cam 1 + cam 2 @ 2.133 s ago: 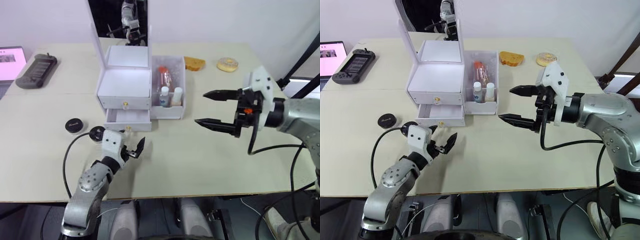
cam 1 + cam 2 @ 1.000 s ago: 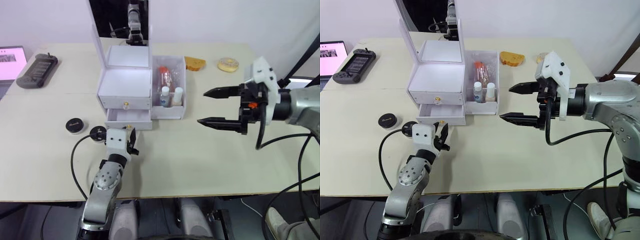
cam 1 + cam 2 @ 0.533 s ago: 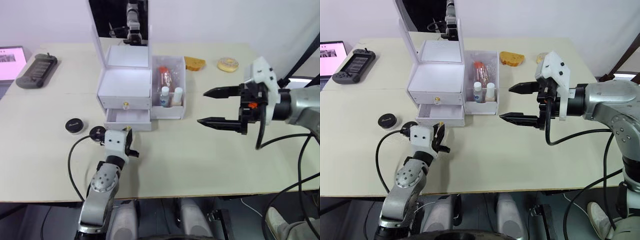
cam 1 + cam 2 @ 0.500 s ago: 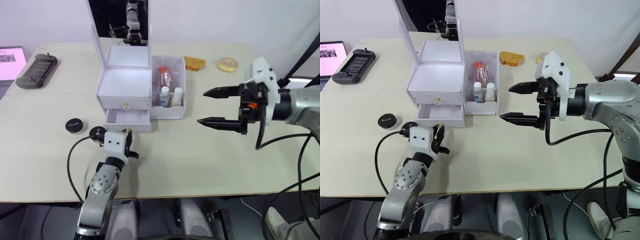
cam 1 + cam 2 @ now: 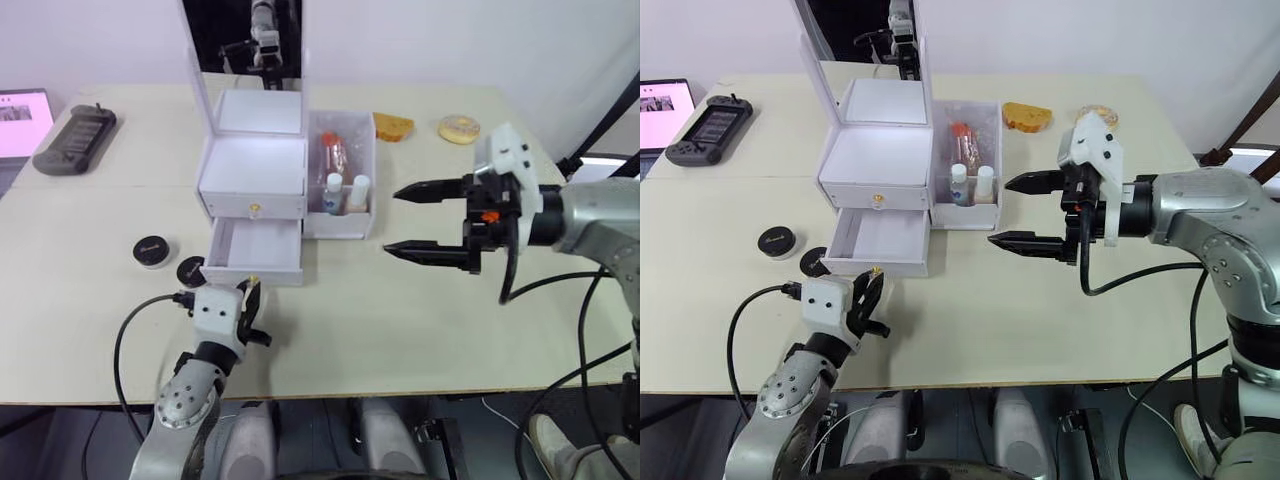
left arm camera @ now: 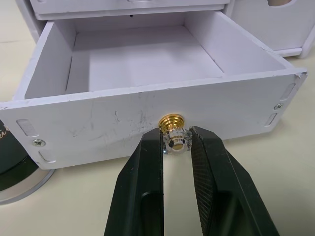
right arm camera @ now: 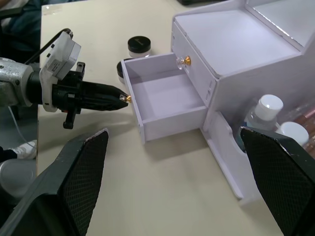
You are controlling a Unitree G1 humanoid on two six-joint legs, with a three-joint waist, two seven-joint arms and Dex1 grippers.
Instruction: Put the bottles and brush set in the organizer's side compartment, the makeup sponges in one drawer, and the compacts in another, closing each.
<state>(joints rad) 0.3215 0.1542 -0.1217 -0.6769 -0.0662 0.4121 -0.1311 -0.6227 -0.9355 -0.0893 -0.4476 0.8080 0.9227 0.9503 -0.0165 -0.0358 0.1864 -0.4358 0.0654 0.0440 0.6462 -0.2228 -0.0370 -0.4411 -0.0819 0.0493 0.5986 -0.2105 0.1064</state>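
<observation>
Now we see the lower drawer (image 6: 138,73) pulled out, empty.
Left pincer (image 6: 175,147) pinches its gold knob (image 6: 172,129) — right pincer (image 5: 412,220) gapes wide; one compact (image 5: 191,270) sits just left of the drawer on the tabletop (image 5: 400,320).

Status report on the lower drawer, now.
Left gripper shut on the lower drawer's gold knob; lower drawer open and empty. Right gripper open, hovering beside the organizer. Two compacts on the table, left of the drawer.

Two compacts (image 5: 152,251), two bottles (image 5: 331,193).
</observation>
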